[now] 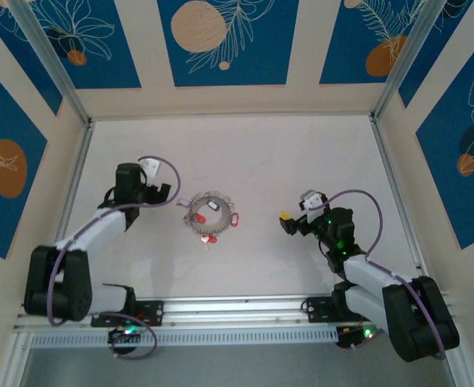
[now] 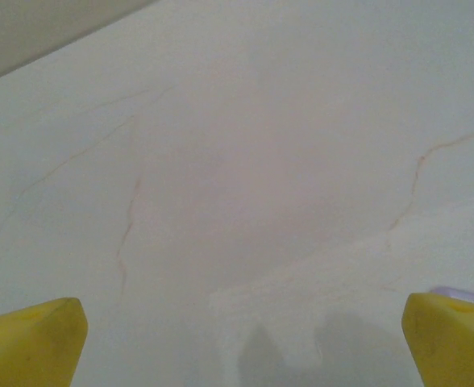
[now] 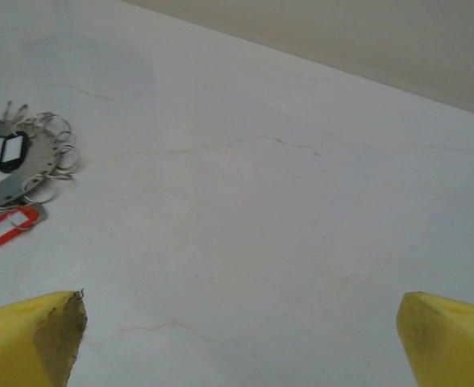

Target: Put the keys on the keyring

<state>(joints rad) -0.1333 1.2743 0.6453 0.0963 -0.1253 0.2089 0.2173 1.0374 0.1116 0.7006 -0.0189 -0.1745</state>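
Left gripper (image 1: 164, 193) was wide open, holding nothing and touching nothing; its yellow wedge-shaped fingertips (image 2: 31, 343) sat far apart over the table (image 2: 261, 161), a smooth off-white surface with faint hairline veins. Right gripper (image 1: 288, 219) was likewise spread fully and empty, and one yellow fingertip (image 3: 35, 339) had a scuffed grey-brown inner face. In the top view the keyring (image 1: 221, 201), flat grey metal with a jagged outer edge, lay on the table between the two grippers, near the left gripper's tips and farther from the right's. Keys (image 1: 235, 218) with red plastic tags lay at its rim. The right wrist view gave finer detail ahead-left of the fingers: small wire loops along the ring's edge, a black oblong tag (image 3: 13, 151) with a white window, and a red tag (image 3: 7, 228) touching the rim
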